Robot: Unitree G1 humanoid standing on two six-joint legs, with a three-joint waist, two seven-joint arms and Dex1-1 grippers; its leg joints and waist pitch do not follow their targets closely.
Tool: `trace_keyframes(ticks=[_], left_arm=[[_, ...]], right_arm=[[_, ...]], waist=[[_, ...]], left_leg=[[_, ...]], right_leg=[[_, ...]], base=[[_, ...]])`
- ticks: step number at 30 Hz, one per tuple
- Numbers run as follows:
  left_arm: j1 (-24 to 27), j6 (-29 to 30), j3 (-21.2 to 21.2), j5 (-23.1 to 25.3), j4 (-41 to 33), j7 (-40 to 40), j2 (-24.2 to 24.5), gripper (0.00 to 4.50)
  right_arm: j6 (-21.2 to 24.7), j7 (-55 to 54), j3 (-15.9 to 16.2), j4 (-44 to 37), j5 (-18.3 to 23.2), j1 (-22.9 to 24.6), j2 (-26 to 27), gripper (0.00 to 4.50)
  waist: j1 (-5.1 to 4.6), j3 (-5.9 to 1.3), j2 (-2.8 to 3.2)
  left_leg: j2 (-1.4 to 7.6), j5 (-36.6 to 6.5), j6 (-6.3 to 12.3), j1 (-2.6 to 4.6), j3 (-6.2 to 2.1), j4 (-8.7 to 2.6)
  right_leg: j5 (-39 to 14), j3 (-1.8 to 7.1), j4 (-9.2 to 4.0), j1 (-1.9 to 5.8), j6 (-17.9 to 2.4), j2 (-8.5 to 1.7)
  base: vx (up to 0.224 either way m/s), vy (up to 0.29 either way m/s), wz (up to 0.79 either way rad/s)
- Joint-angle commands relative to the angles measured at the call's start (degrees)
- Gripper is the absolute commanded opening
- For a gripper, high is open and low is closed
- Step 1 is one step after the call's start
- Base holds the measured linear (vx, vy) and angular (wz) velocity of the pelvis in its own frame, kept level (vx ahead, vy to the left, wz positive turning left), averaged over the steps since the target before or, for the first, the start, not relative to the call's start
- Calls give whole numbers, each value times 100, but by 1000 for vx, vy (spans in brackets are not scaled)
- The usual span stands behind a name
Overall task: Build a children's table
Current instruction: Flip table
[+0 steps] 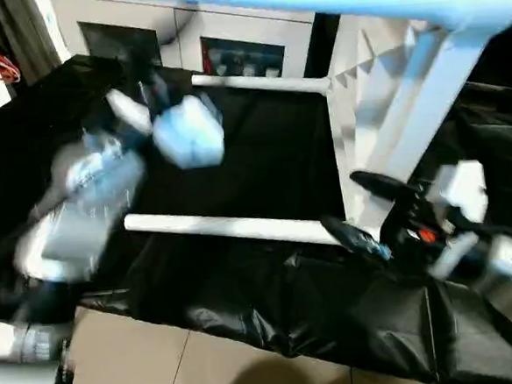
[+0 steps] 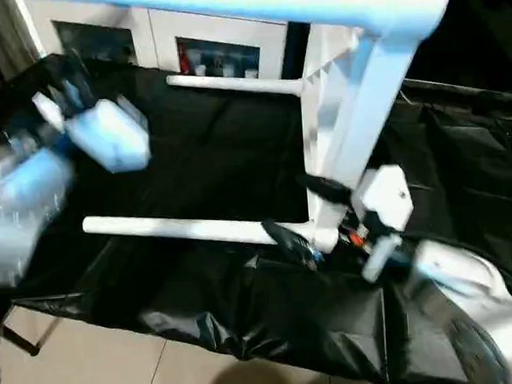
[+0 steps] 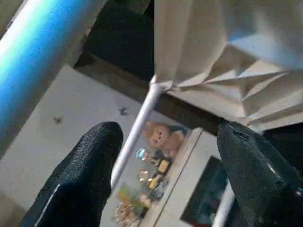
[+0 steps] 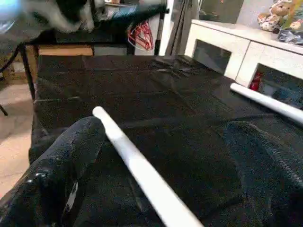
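**Ana:** Right wrist view worries me. The right gripper (image 4: 161, 156) has its fingers (image 4: 61, 175) spread wide on either side of the near leg (image 4: 142, 175), but they aren't closed on it. If they shut off-centre, I'd expect that round tube to roll or twist in its socket.

**Ben:** And the children's table (image 2: 357, 123) itself?

**Ana:** It lies tipped on its side on the black-covered table (image 2: 227, 159), ribbed underside facing left. All white plastic, with triangular ribs along the inside of the rim. Two legs run level just above the black sheet, the near one and the far leg (image 1: 257, 82), and both seem seated in corner sockets. A third leg (image 2: 252, 3) crosses the top of the head views, very near the camera.

**Ben:** So a shove could topple it?

**Ana:** I'd judge so. It rests on its edge and leg ends, so a sideways push from either arm could tip it over.

**Ben:** The left gripper (image 1: 166, 97)?

**Ana:** Raised over the sheet, fingers (image 3: 80, 179) apart and holding nothing. Its wrist view looks up past the ribbing, with a leg close alongside. It could easily clip that.

**Ben:** Behind?

**Ana:** A white cabinet (image 1: 227, 36) with glass doors, close to the far leg.
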Motion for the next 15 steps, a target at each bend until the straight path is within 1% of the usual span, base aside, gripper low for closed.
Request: trace_keyframes(ticks=[1,2,3,4,5,6,8,10,11,12,13,14,15], left_arm=[[-168,-257,101,-203,-195,107,-74,369],[-179,-272,119,-218,-210,127,-86,369],[-212,-305,166,-244,-243,179,-110,369],[-349,-422,303,-38,-286,469,-126,369],[-393,-468,346,48,-299,562,-119,369],[-454,-470,392,233,-294,712,-89,369],[-507,-459,420,408,-269,826,-46,369],[-574,-362,414,667,-107,931,40,369],[-574,-362,414,667,-107,931,40,369],[-631,-272,416,844,40,1009,85,369],[-659,-205,418,898,100,1035,95,369],[-727,-80,416,1025,220,1114,115,369],[-727,-80,416,1025,220,1114,115,369]], right_arm=[[-109,-79,51,177,-124,-195,58,445],[-117,-84,58,192,-130,-214,70,445],[-134,-94,77,225,-142,-256,98,445],[-171,-100,169,320,-201,-370,194,445],[-184,-97,206,355,-227,-412,233,445],[-205,-104,285,399,-270,-474,293,445],[-226,-108,375,444,-311,-539,358,445],[-224,-78,498,485,-322,-634,450,445],[-224,-78,498,485,-322,-634,450,445],[-250,-67,576,531,-357,-710,505,445],[-257,-68,595,544,-365,-738,526,445],[-266,-66,617,572,-353,-793,573,445],[-266,-66,617,572,-353,-793,573,445]], waist=[[2,-325,21],[8,-325,46],[18,-322,50],[9,-322,8],[9,-330,23],[4,-327,27],[-12,-331,8],[-14,-327,5],[-16,-326,15],[-14,-325,28],[-19,-330,30],[-26,-328,19],[-28,-326,29]], left_leg=[[538,-1358,-118,161,-296,-464],[542,-1365,-138,170,-300,-465],[544,-1347,-153,171,-298,-460],[542,-1326,-143,162,-290,-459],[534,-1255,-122,156,-291,-453],[537,-1212,-118,152,-299,-453],[530,-1166,-108,155,-296,-441],[528,-1136,-109,147,-297,-442],[527,-1125,-119,148,-300,-442],[531,-1154,-143,159,-297,-446],[524,-1155,-155,156,-301,-444],[519,-1203,-185,157,-299,-447],[526,-1262,-213,159,-311,-454]], right_leg=[[-589,328,-378,163,-1055,-530],[-604,331,-372,157,-1073,-542],[-568,333,-370,162,-1054,-538],[-539,331,-364,164,-1043,-527],[-476,332,-351,166,-1034,-532],[-451,330,-350,175,-1008,-530],[-450,328,-346,175,-974,-524],[-509,337,-350,178,-922,-532],[-536,336,-349,173,-892,-528],[-566,338,-352,160,-881,-525],[-561,334,-344,159,-884,-520],[-615,334,-351,154,-879,-519],[-674,336,-353,152,-880,-528]], base=[[0,0,0],[0,0,0],[0,0,0],[0,0,0],[0,0,0],[0,0,0],[0,0,0],[0,0,0],[0,0,0],[0,0,0],[0,0,0],[0,0,0],[0,0,0]])
